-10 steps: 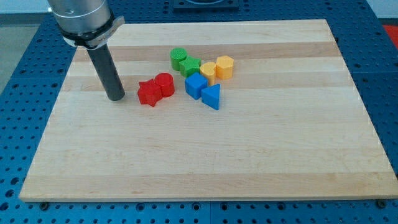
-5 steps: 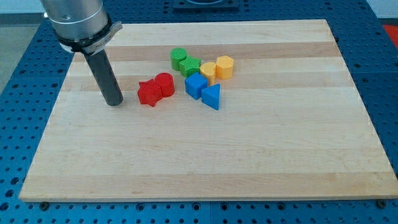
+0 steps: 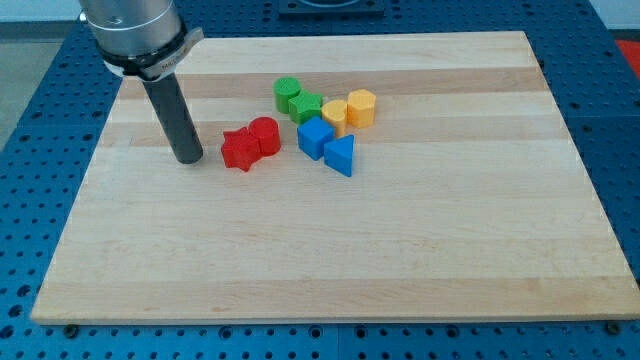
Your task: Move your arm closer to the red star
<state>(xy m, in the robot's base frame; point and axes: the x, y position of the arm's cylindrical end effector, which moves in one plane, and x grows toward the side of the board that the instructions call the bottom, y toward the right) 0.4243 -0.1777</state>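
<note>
Risk sits mostly at my tip (image 3: 188, 158) — a plain rod with nothing to open or clamp, standing just beside the red star (image 3: 238, 150), at its nine o'clock and apart from it. The red star touches a red cylinder (image 3: 264, 135) at its two o'clock, with the blue cube (image 3: 314, 137) and blue triangle (image 3: 340, 155) further toward three. Closing the gap too hard could shove the star into the cylinder — I only need to come closer, so a short, gentle approach seems wise.
</note>
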